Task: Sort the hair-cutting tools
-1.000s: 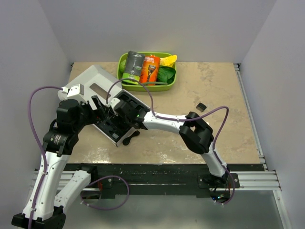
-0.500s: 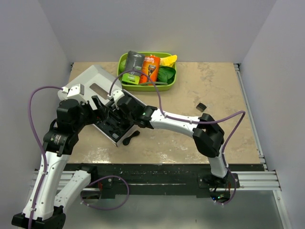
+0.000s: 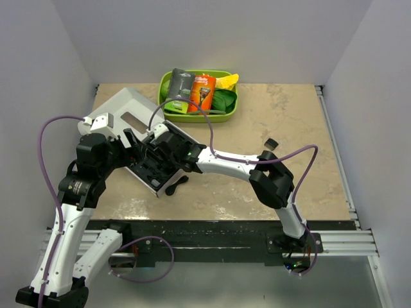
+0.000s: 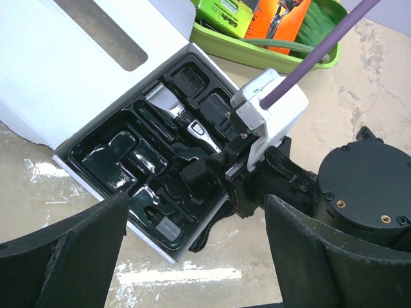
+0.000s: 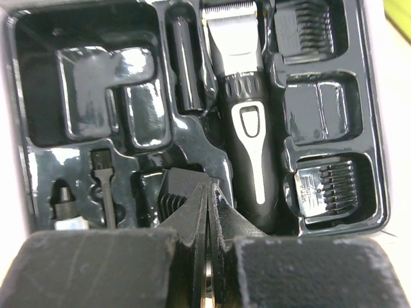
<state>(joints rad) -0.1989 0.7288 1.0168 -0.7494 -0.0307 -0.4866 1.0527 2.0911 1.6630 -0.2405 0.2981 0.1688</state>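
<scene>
Hair clipper (image 5: 247, 122) lies in the black tray (image 5: 83, 83), upper centre. My right claw (image 5: 209, 215) is pressed together at bottom centre, guide comb (image 5: 172, 192) just left of it. My left claw (image 4: 196, 253) is spread wide.

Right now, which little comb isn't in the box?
The comb lying alone on the table, right of the box. The other combs sit in the box's slots beside the clipper.
</scene>
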